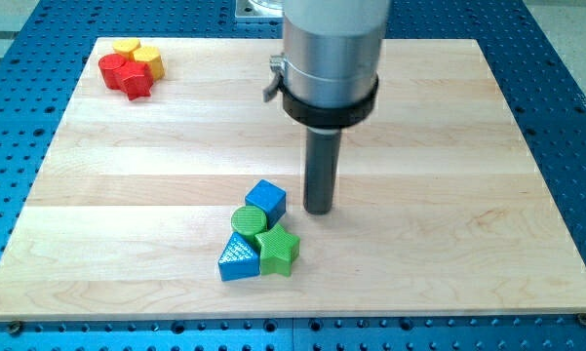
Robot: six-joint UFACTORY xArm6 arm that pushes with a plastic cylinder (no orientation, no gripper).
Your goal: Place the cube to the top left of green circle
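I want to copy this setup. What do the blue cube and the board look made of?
Blue cube: probably 3D-printed plastic, matte; faint layered ridging like that on the blue triangle. Board: light wood, smooth, with visible grain and plank seams. My tip stands just right of the cube.

You cannot see the arm (332,49) above its grey housing, since the view's top edge cuts it off. The green circle (247,221) sits partly hidden behind the blue triangle (265,199) and the green star (277,251). In the far corner cluster, the yellow blocks (138,54) are only slightly covered by the red blocks (124,74), so you can make out at least one as a hexagon.
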